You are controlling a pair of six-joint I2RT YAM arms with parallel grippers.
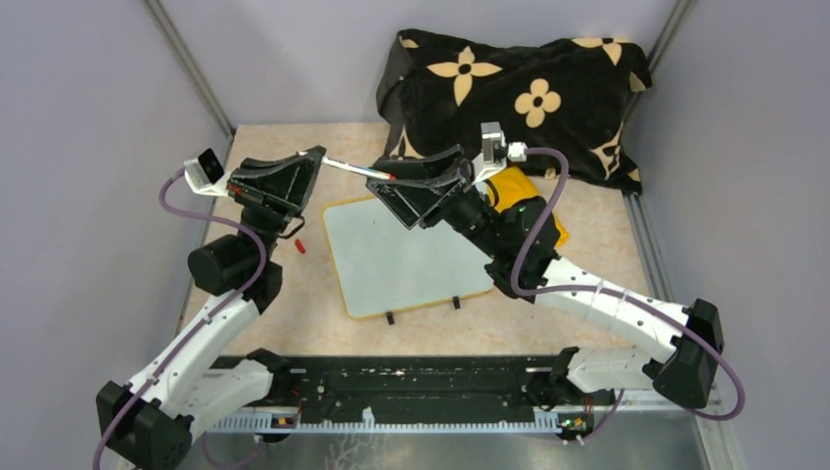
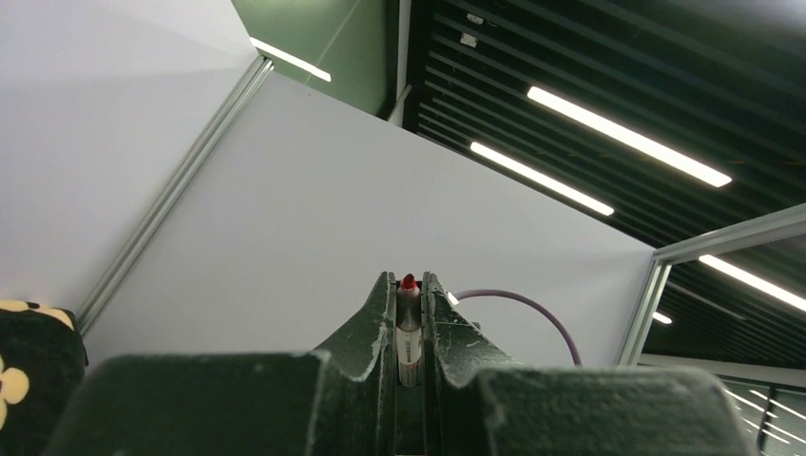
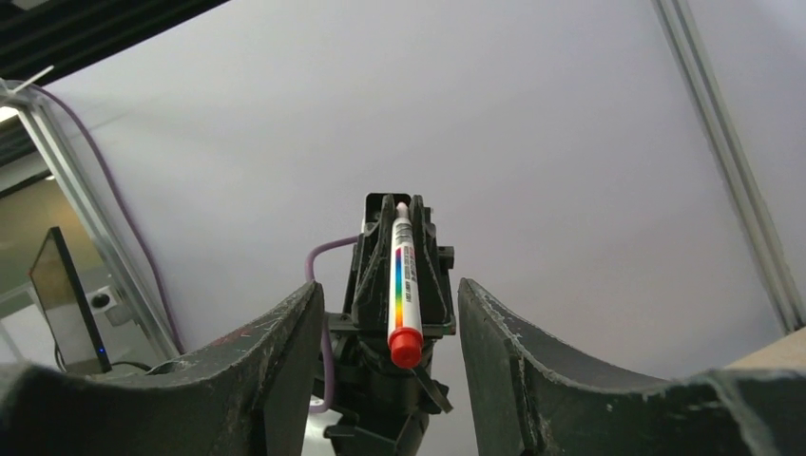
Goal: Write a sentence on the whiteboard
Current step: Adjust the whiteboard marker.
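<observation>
Nearest the arms' bases, a flat white whiteboard (image 1: 406, 259) with rounded corners and a thin orange-yellow rim lies on the pale marbled table (image 1: 294, 328). Its two small black clip feet (image 1: 390, 318) sit at the near edge, and its face is bare, with no sentence on it yet. The board looks stiff, light and slick. It would likely skate under a pressing tip and is best steadied at its rim. Beside it, on the left arm's side, lies a small red piece (image 1: 299, 245), too small to identify. Above the board's far edge, the left gripper (image 2: 409, 285) is clenched on the barrel of a slim white plastic marker (image 3: 404, 275) with a rainbow stripe. The right gripper (image 3: 390, 294) faces it, its rough black fingers (image 3: 285, 361) standing apart on either side of the marker's red end and touching nothing. The smooth barrel probably wants a firm mid-length hold. Beyond, a folded yellow cloth (image 1: 517, 188) sits under the right arm, and a soft black blanket (image 1: 529, 88) with cream flowers is heaped at the back.
</observation>
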